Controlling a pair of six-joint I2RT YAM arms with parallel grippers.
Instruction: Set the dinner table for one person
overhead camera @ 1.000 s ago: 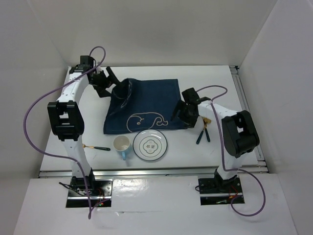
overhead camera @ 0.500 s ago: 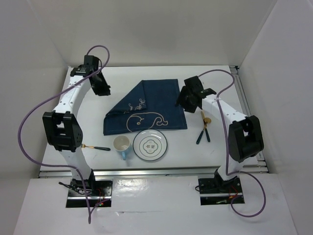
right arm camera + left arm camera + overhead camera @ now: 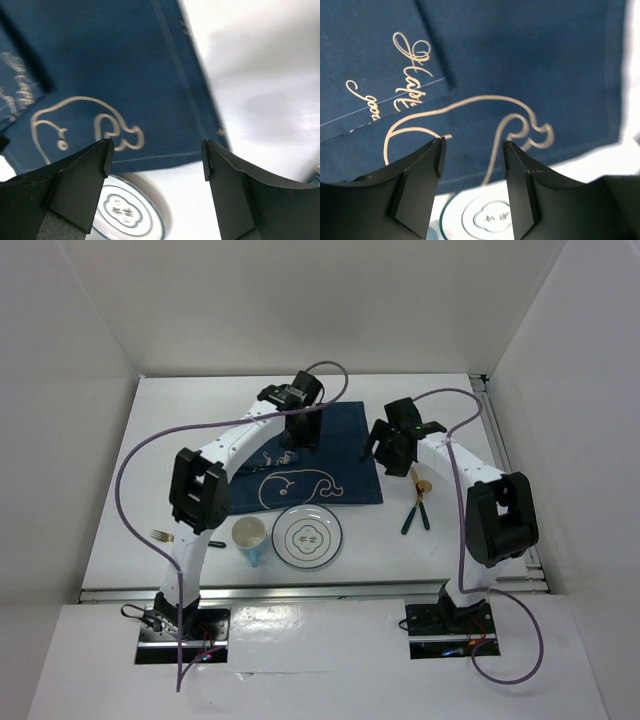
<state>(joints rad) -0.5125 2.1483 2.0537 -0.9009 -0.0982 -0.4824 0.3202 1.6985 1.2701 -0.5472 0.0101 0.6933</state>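
Observation:
The white dinner table [image 3: 180, 440] carries a navy whale-print placemat [image 3: 330, 455] with its left corner folded over. A white plate [image 3: 308, 537] and a blue cup [image 3: 250, 536] stand in front of it. My left gripper [image 3: 301, 436] hangs open and empty over the placemat's middle; its wrist view [image 3: 472, 145] shows the placemat [image 3: 530, 70] and the plate [image 3: 490, 220] below. My right gripper [image 3: 388, 447] is open and empty above the placemat's right edge; its wrist view [image 3: 157, 147] shows the placemat [image 3: 125, 65] and the plate [image 3: 122, 212].
A gold-headed fork [image 3: 160, 535] lies at the front left, partly behind my left arm. A gold spoon [image 3: 422, 485] and dark-handled utensils [image 3: 415, 512] lie right of the placemat. Metal rails run along the front and right edges.
My left gripper moved right to above the placemat's middle. My right gripper rose from the right edge and moved back. The cloth lies flatter.

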